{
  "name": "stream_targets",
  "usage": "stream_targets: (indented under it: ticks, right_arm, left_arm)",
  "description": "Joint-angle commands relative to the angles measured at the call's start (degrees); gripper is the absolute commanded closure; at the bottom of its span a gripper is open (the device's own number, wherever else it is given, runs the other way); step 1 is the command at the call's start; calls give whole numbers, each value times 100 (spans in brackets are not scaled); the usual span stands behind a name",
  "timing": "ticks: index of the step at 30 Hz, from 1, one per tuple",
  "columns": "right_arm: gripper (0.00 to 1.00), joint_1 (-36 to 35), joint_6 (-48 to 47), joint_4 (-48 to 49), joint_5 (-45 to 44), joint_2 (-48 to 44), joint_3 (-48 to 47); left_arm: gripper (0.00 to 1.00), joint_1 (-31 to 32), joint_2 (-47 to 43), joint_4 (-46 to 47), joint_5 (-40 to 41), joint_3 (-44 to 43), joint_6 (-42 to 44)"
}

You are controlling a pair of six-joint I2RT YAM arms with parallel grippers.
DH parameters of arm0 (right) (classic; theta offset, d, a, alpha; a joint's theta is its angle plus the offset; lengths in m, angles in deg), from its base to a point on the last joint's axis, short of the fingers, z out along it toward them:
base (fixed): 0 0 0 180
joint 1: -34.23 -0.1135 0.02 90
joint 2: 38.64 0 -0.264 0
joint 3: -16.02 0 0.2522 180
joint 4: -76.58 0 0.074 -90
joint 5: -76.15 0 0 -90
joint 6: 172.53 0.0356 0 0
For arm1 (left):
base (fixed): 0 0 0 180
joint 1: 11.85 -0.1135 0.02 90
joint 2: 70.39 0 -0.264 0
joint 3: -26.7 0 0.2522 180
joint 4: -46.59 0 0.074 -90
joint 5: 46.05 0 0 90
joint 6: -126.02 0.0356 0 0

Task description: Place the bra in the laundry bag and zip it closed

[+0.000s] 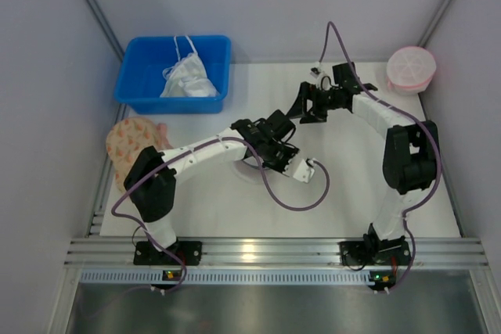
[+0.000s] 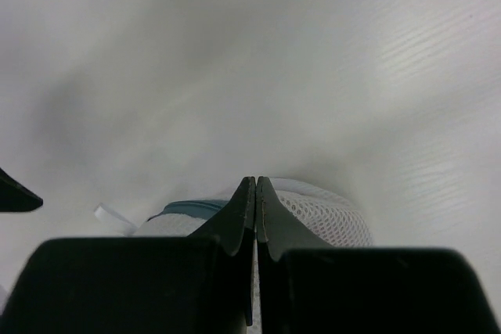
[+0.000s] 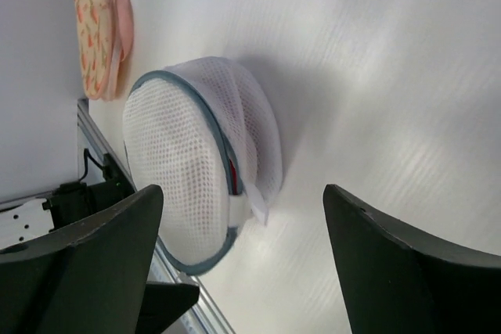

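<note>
The laundry bag is a round white mesh pouch with a grey-blue rim, lying on the white table. A red sliver of the bra shows through the gap in its zip seam, beside a white tab. In the top view the bag is mostly hidden under my left arm. My left gripper sits right over it, shut, and I see nothing between its fingers; in the left wrist view mesh lies just beyond the gripper. My right gripper hangs open farther back, apart from the bag, wide open and empty in its own view.
A blue bin at the back left holds a white garment. A beige patterned disc lies at the left edge, also seen in the right wrist view. A pink mesh bag sits back right.
</note>
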Motion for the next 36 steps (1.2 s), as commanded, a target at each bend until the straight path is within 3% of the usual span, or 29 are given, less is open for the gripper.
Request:
stream_targets:
  ticks: [1, 7, 17, 20, 21, 24, 36]
  right_arm:
    - [16, 235, -416, -650, -147, -358, -305]
    - [26, 174, -409, -1128, 204, -393, 28]
    - [47, -512, 58, -724, 882, -173, 539]
    - [60, -547, 40, -776, 978, -42, 381]
    - [74, -547, 5, -803, 961, 11, 319]
    - [100, -530, -48, -873, 838, 81, 100]
    - [100, -310, -408, -987, 434, 520, -902]
  left_arm:
    - [100, -103, 4, 371, -254, -233, -444]
    - [100, -103, -84, 784, -105, -23, -620]
    - [100, -103, -180, 987, -34, -66, -664]
    - [100, -103, -242, 979, -43, -40, -620]
    - [100, -103, -260, 978, -43, -31, -637]
    - [100, -103, -365, 978, -104, 109, -690]
    - [100, 20, -1270, 970, -500, 1322, -970]
